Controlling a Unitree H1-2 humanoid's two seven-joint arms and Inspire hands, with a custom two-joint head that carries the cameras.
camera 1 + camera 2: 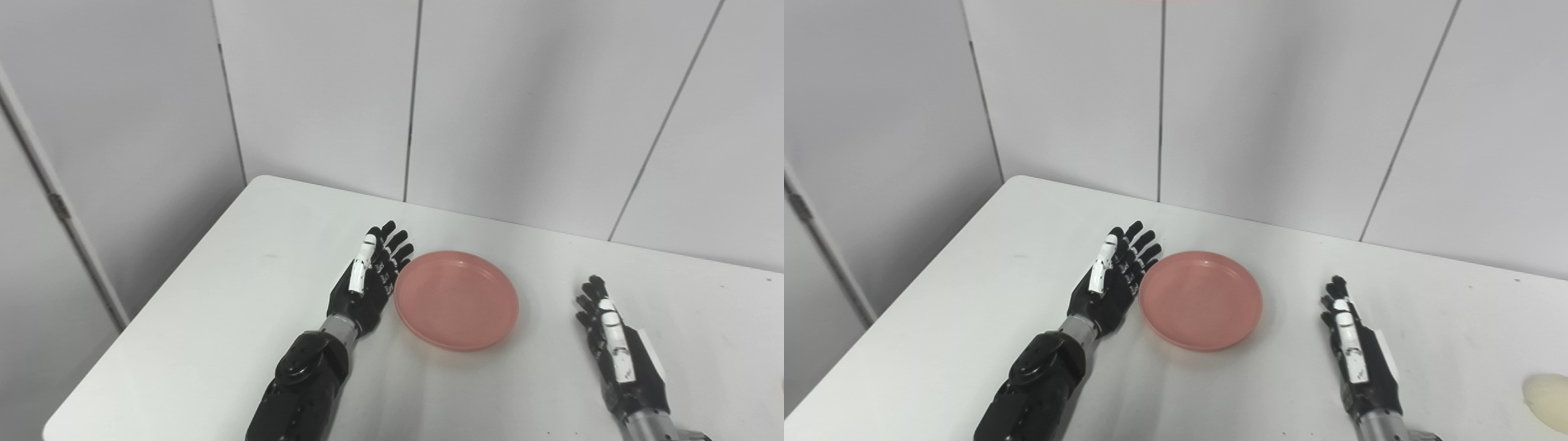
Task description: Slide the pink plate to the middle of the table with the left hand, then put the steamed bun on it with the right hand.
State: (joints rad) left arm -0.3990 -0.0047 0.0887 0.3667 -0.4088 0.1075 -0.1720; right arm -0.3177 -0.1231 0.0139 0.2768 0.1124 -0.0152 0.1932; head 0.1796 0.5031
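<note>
Our left robot hand [1111, 282] rests flat-fingered, touching the pink plate's [1200, 300] left rim on the white surface [968, 318]. Our right robot hand [1356, 355] lies spread, holding nothing, with the steamed bun [1546, 393] well apart at the edge.

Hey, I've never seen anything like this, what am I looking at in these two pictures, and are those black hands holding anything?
These are two pictures from cameras side by side on a humanoid robot's head, looking down at a white table. That is why they look nearly the same. The two black arms coming up from the bottom are the robot's own. The left hand stands edge-on with its fingers straight, right against the rim of an empty pink plate. The right hand is open, off to the plate's right, apart from it. Neither hand holds anything. At the far right edge of the right eye view lies a pale steamed bun, only partly in the picture.
</note>
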